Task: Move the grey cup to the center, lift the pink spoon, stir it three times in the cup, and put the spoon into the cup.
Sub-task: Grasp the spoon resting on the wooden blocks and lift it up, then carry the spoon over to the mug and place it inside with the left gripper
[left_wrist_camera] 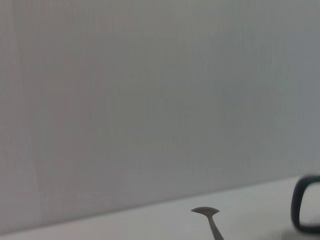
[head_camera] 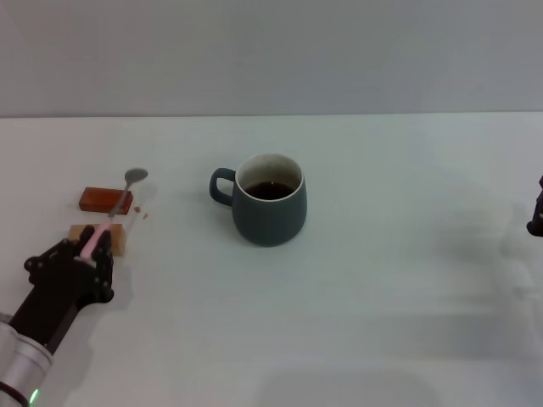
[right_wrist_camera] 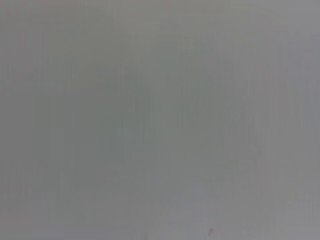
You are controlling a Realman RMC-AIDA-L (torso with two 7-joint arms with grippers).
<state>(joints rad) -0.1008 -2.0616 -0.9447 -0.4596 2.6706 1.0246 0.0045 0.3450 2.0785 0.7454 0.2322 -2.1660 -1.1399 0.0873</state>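
The white table (head_camera: 382,322) stretched wide under everything. The grey cup (head_camera: 270,210) stood well off to the right of the left gripper (head_camera: 92,248), handle turned back toward it, dark liquid inside. That left gripper sat low on the table's left side, fingers clamped on the pink spoon (head_camera: 114,210) at its handle end, the metal bowl reaching out ahead. Just beyond the fingertips lay a tan block (head_camera: 100,238), then a reddish-brown block (head_camera: 105,198) under the spoon's shaft. The right gripper (head_camera: 536,212) barely peeked in at the far edge, fingers impossible to read.
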